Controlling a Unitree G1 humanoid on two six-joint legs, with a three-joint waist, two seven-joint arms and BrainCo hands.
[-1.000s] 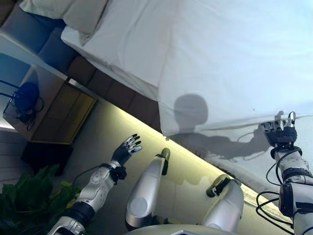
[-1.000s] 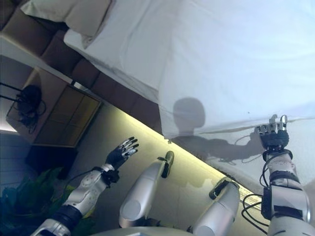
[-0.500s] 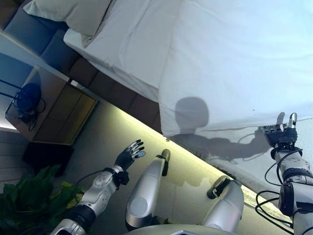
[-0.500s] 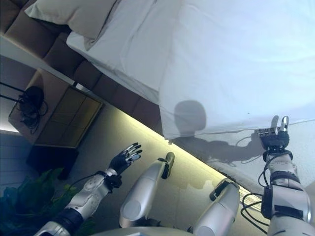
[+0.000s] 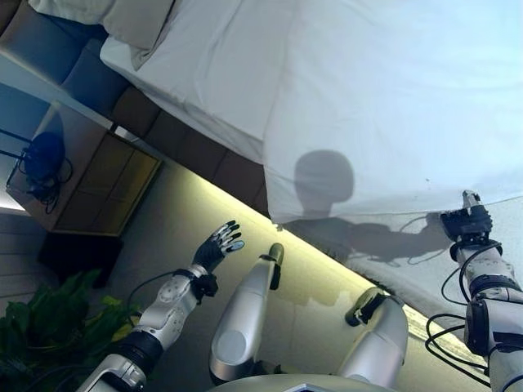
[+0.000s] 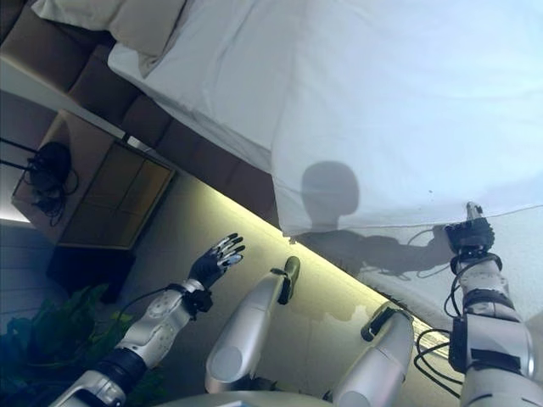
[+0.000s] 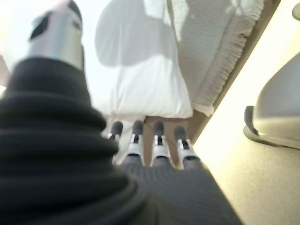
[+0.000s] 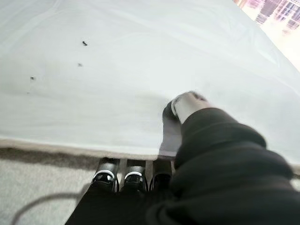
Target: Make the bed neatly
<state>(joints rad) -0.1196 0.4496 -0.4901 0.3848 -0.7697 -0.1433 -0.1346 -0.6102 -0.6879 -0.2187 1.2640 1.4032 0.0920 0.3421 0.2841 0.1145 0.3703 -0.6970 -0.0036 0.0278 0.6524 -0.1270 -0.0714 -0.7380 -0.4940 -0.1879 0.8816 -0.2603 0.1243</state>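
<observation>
This is a bedroom, most likely a hotel room. A bed (image 5: 245, 175) with a brown padded base fills the upper right of the head views, made up with a white duvet (image 5: 392, 98) and a white sheet (image 5: 208, 73), and a pale pillow (image 5: 135, 18) lies at the top left. A wooden nightstand (image 5: 94, 175) stands by the bed at the left, a dark corded telephone (image 5: 39, 159) on it. A strip of warm light (image 5: 237, 208) glows along the floor under the bed base. A fringed grey throw hangs over the side of the bed, and a green plant (image 5: 41, 327) shows at the lower left.
</observation>
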